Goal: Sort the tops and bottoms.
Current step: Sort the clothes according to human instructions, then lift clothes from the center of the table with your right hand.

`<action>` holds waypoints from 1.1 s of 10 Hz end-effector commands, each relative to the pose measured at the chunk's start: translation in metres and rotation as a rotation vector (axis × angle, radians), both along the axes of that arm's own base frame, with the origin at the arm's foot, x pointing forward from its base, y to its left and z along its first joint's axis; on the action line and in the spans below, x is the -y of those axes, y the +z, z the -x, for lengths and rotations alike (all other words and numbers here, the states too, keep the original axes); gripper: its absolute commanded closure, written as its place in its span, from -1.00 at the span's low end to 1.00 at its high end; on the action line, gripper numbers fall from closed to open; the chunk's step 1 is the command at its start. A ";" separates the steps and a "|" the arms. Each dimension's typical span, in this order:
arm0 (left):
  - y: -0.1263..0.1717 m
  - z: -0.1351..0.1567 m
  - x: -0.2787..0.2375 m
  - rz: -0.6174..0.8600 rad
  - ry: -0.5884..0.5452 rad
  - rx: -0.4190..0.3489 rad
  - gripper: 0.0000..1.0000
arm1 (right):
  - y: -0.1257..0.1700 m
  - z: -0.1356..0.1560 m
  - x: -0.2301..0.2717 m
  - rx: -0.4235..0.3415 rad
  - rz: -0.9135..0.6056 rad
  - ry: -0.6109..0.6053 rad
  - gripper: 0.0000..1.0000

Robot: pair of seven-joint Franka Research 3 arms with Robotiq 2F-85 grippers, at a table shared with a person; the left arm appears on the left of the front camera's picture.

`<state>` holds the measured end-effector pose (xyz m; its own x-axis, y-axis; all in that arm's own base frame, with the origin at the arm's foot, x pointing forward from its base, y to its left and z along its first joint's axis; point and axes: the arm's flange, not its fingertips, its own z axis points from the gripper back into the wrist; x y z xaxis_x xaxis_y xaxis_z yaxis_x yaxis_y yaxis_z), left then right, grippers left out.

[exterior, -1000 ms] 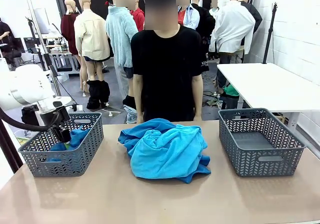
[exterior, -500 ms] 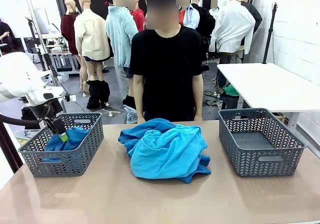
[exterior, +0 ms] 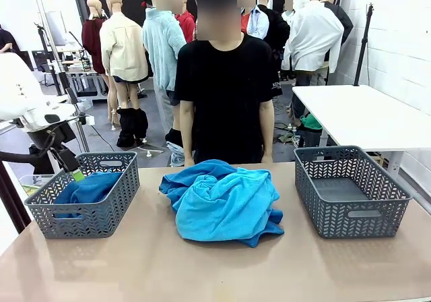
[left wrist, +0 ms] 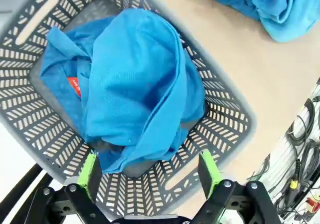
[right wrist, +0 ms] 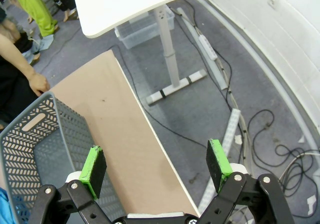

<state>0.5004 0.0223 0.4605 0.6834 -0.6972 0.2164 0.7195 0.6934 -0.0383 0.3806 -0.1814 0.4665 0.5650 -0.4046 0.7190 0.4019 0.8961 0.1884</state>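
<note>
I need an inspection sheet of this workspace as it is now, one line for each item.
Surface: tan table, bare around the things.
Job's things: pile of blue garments in the middle; one blue garment with a red tag in the left basket; right basket, no garment seen inside.
Clutter: nothing seen.
Hands: left hand open above the left basket, empty; right hand open over the table edge by the right basket, empty.
Cables: loose cables on the floor.
Surroundings: person in black shirt at the far side; white table behind.
</note>
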 end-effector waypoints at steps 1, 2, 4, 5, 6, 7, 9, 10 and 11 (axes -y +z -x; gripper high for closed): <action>0.023 0.032 0.005 -0.051 -0.018 0.119 -1.00 | -0.001 0.001 0.001 -0.001 -0.011 0.000 -1.00; 0.043 0.048 0.009 -0.068 -0.012 0.186 -1.00 | -0.001 0.001 0.001 -0.001 -0.011 0.000 -1.00; 0.073 0.079 0.009 -0.040 -0.039 0.227 -1.00 | -0.001 0.001 0.001 -0.001 -0.011 0.000 -1.00; 0.078 0.090 0.007 -0.034 -0.035 0.259 -1.00 | -0.001 0.001 0.001 -0.001 -0.011 0.000 -1.00; 0.081 0.099 0.005 -0.022 -0.037 0.292 -1.00 | -0.001 0.001 0.001 -0.001 -0.011 0.000 -1.00; 0.078 0.099 0.004 0.007 -0.055 0.292 -1.00 | -0.001 0.001 0.001 -0.001 -0.011 0.000 -1.00; 0.092 0.099 0.006 -0.006 -0.040 0.276 -1.00 | -0.001 0.001 0.001 -0.001 -0.011 0.000 -1.00; 0.092 0.099 0.006 -0.006 -0.040 0.276 -1.00 | -0.001 0.001 0.001 -0.001 -0.011 0.000 -1.00; 0.092 0.099 0.006 -0.006 -0.040 0.276 -1.00 | -0.001 0.001 0.001 -0.001 -0.011 0.000 -1.00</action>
<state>0.4012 0.0158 0.5481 0.5646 -0.7277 0.3895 0.7381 0.6563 0.1562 0.3807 -0.1813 0.4665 0.5652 -0.4045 0.7190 0.4017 0.8962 0.1884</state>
